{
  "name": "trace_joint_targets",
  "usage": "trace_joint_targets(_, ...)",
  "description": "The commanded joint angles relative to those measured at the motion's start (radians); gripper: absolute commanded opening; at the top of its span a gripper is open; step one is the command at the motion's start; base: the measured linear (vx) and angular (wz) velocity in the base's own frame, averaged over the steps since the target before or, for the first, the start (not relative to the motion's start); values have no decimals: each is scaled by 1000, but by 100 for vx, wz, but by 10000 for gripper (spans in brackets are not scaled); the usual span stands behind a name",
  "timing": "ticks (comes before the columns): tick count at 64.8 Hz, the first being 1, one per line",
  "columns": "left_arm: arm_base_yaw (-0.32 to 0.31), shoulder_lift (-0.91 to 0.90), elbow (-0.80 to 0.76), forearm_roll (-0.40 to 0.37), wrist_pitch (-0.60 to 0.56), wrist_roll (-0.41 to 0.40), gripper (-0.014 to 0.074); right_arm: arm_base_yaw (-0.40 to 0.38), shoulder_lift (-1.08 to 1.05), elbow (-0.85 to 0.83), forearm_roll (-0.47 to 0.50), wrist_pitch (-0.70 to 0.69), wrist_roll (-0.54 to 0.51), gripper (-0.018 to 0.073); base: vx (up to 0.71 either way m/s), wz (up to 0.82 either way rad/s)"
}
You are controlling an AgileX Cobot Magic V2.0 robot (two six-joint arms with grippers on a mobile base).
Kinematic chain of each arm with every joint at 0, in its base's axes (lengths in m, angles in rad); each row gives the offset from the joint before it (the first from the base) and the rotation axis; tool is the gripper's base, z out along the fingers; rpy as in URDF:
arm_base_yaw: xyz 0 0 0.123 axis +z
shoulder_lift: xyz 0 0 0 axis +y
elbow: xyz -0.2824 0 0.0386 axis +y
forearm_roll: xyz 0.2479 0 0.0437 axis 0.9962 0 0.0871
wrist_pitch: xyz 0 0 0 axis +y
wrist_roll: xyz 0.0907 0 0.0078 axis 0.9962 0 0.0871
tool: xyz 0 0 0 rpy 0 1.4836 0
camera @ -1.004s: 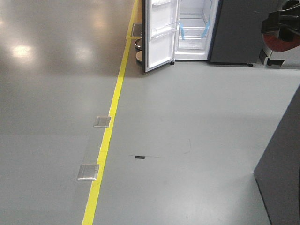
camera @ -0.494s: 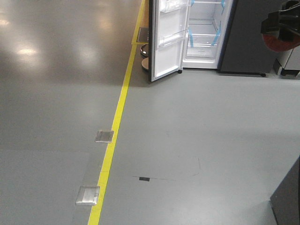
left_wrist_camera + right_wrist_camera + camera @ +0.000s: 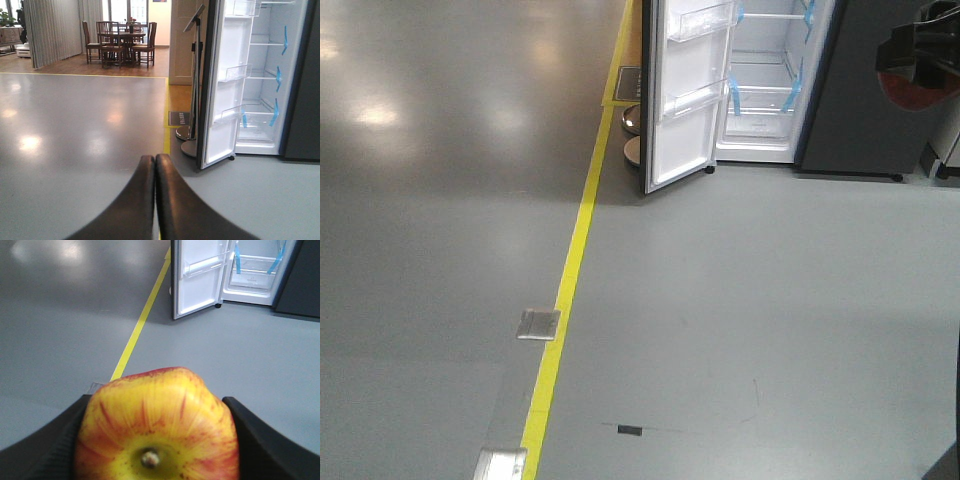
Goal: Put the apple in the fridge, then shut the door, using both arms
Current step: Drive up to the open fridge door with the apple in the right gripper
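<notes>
Apple (image 3: 157, 440) sits clamped in the right pincer (image 3: 156, 402), its stem end facing the wrist camera. It is yellow round the stem and streaked red toward the edges, and the black fingers (image 3: 260, 440) press on both its sides. It hangs above the grey floor (image 3: 750, 300), well apart from the fridge (image 3: 770, 90), which stands across the room with its door (image 3: 685, 100) swung wide open. The door's white lining and clear bins face out, and its lower edge stands near the yellow line (image 3: 575, 240) painted on the floor. Inside the fridge I see white walls, glass shelves and blue tape strips (image 3: 732, 95) on either side. The left pincer (image 3: 155, 160) carries nothing, and its two fingers lie pressed together, pointing toward the open door. Two round stand bases (image 3: 632, 135) sit between the line and the door's outer face. Two metal plates (image 3: 538, 325) lie flat in the floor along the line. Far off, a dining table with chairs (image 3: 122, 40) stands on a wooden floor.
</notes>
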Motion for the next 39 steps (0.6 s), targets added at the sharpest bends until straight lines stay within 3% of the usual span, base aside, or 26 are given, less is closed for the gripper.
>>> trace_joint_targets(1, 3, -16, 27, 1, -69, -8, -6, -4, -29, -32, 9, -75, 1, -8, 30, -3)
trace_joint_targets(39, 3, -16, 27, 1, -69, -8, -6, -4, -29, -32, 9, -75, 1, -8, 29, -5)
